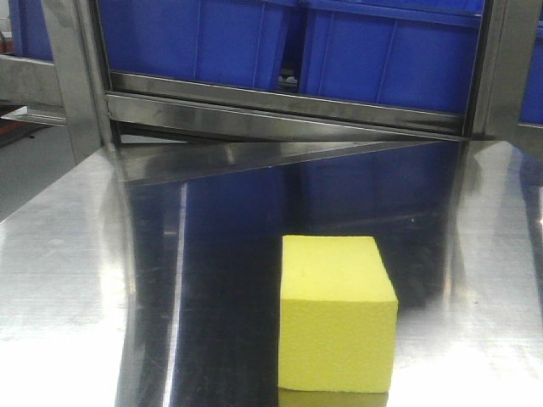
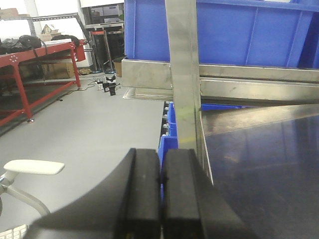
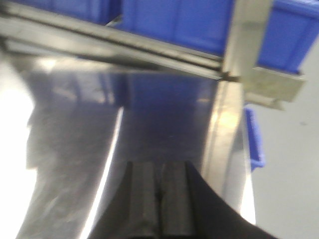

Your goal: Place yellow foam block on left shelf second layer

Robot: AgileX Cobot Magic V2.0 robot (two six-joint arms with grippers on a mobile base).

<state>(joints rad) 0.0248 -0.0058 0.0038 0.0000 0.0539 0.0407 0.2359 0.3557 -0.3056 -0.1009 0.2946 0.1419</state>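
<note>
The shiny steel bench (image 1: 76, 280) is filling most of the front view. Behind it, big blue bins (image 1: 382, 51) are sitting above a steel shelf rail (image 1: 280, 114). The yellow foam block (image 1: 335, 318) is lying flat on the bench, near the front and a little right of the middle. It is all alone and well apart from the bins.

The left claw (image 2: 160, 194) is pressing its two black fingers together with nothing between them. It is hanging by the left edge of the bench, near a steel post (image 2: 183, 74). The right claw (image 3: 159, 204) is squeezing together on nothing too, over the right side of the bench. Neither wrist view is showing the block.

So the job is looking like it is only starting, and the block is waiting to be picked up. To do this well, a claw should be spreading wide first, then coming down over the block and gripping two flat sides. The foam is likely squashy, so a soft squeeze is looking best. The bench may be slippery, so a bump could be sliding the block away.

No words, brands or labels are showing clearly enough to read.
</note>
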